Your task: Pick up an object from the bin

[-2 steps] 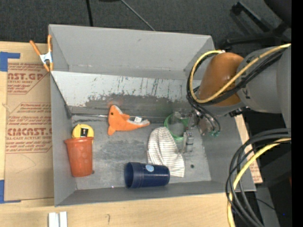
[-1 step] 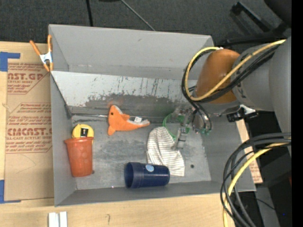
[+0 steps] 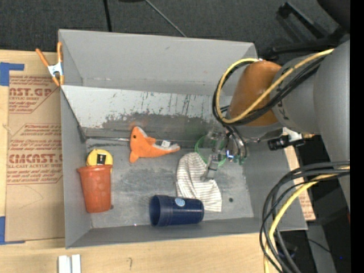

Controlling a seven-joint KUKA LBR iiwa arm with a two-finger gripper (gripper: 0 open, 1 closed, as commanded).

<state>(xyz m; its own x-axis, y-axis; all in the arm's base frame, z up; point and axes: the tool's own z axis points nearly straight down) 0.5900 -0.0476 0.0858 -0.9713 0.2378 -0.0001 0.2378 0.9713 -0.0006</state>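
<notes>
- the gripper is hanging low over the right part of the grey metal bin, with the arm reaching in from the right and its orange wrist cover and looped yellow cables sitting above it.
- the gripper's tip is coming down at the far right edge of a crumpled white-and-grey striped cloth, which is lying on the bin floor right of centre; whether it is touching the cloth is not clear.
- whether the gripper is spread apart or closed together cannot be told here, as the tip is merging with the cloth beneath it.
- a green see-through thing is lying just beside the gripper on its far left side, partly hidden by it; its kind is unclear.
- a dark blue cup is lying on its side near the front wall, touching the cloth's near left edge.
- an orange soft toy with a white tag is lying left of the gripper, towards the far wall.
- an orange plastic cup is sitting at the left wall, well apart from the gripper, with a yellow and black round thing just behind it.
</notes>
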